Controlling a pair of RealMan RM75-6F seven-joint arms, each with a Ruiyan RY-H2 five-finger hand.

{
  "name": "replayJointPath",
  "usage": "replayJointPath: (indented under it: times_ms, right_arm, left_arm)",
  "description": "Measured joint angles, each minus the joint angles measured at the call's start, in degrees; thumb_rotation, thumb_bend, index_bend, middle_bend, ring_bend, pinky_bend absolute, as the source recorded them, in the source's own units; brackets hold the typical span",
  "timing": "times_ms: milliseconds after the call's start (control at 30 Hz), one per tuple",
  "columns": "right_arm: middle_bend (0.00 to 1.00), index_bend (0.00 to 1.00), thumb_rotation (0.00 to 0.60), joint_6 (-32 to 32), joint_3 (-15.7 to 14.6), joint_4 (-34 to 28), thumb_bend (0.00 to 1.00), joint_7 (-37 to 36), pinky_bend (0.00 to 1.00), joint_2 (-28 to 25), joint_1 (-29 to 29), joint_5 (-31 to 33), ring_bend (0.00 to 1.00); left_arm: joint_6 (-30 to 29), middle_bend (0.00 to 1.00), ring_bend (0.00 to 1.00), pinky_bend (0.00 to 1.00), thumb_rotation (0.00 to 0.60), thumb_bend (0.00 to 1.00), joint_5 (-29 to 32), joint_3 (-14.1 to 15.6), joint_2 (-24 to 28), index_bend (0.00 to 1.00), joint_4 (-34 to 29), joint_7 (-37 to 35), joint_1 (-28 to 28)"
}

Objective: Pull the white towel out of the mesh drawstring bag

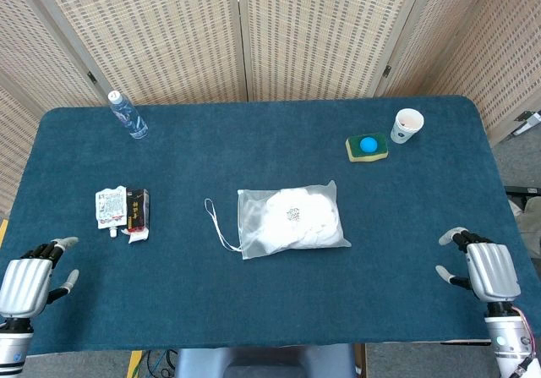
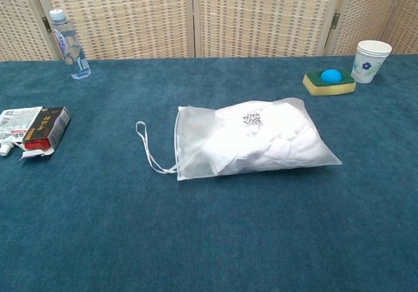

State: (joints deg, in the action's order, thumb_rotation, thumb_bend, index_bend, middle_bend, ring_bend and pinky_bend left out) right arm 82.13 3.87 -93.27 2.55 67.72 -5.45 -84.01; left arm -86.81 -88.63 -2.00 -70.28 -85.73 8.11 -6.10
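Note:
A white mesh drawstring bag (image 1: 292,220) (image 2: 251,145) lies flat in the middle of the blue table. The white towel (image 1: 300,216) (image 2: 268,142) is bunched inside it, showing through the mesh. The bag's mouth faces left, and its drawstring (image 1: 218,223) (image 2: 150,149) loops out onto the cloth. My left hand (image 1: 30,281) hovers over the table's near left corner with fingers apart, holding nothing. My right hand (image 1: 482,268) hovers over the near right corner, also holding nothing. Both are far from the bag, and neither shows in the chest view.
A water bottle (image 1: 127,114) (image 2: 68,44) stands at the back left. Small packets and a dark box (image 1: 124,210) (image 2: 36,129) lie at the left. A sponge with a blue ball (image 1: 367,147) (image 2: 329,81) and a paper cup (image 1: 407,126) (image 2: 371,61) sit at the back right.

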Motion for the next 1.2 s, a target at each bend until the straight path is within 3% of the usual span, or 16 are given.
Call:
replayJointPath:
  times_ms: [200, 300, 367, 500, 800, 1200]
  right_arm:
    - [0.38, 0.42, 0.600, 1.33, 0.40, -0.31, 0.07, 2.00, 0.56, 1.01, 0.12, -0.13, 0.42]
    - [0.28, 0.29, 0.600, 1.15, 0.62, -0.95, 0.00, 3.48, 0.46, 1.71, -0.09, 0.33, 0.31]
    - [0.19, 0.16, 0.600, 0.24, 0.72, -1.77, 0.00, 3.84, 0.38, 1.69, -0.54, 0.63, 0.21]
    - [0.10, 0.02, 0.600, -2.81, 1.14, -4.49, 0.00, 6.29, 0.30, 1.65, -2.42, 1.37, 0.12]
    - [0.01, 0.00, 0.600, -9.77, 3.86, -9.35, 0.00, 14.09, 0.22, 4.98, -8.97, 4.86, 0.01]
    - [0.00, 0.00, 0.600, -21.32, 7.40, -9.84, 0.00, 25.88, 0.15, 13.72, -20.45, 18.41, 0.00]
  left_arm:
    - [-0.26, 0.34, 0.38, 0.51, 0.600, 0.32, -0.45, -0.18, -1.03, 0.29, 0.48, 0.36, -0.36]
    - [-0.02, 0.34, 0.38, 0.51, 0.600, 0.33, -0.51, -0.33, -1.16, 0.29, 0.80, 0.74, -0.70]
    - [-0.21, 0.34, 0.39, 0.51, 0.600, 0.33, -0.45, -0.30, -1.42, 0.29, 0.86, 0.38, -0.56]
    - [-0.40, 0.34, 0.39, 0.51, 0.600, 0.33, -0.75, 0.29, -2.13, 0.29, 1.75, -0.06, -0.22]
    - [0.02, 0.34, 0.39, 0.51, 0.600, 0.32, -0.68, 0.61, -3.78, 0.30, 3.01, -1.24, -0.21]
    - [-0.05, 0.35, 0.39, 0.51, 0.600, 0.32, -0.57, 0.74, -3.72, 0.31, 3.05, -1.62, -0.04]
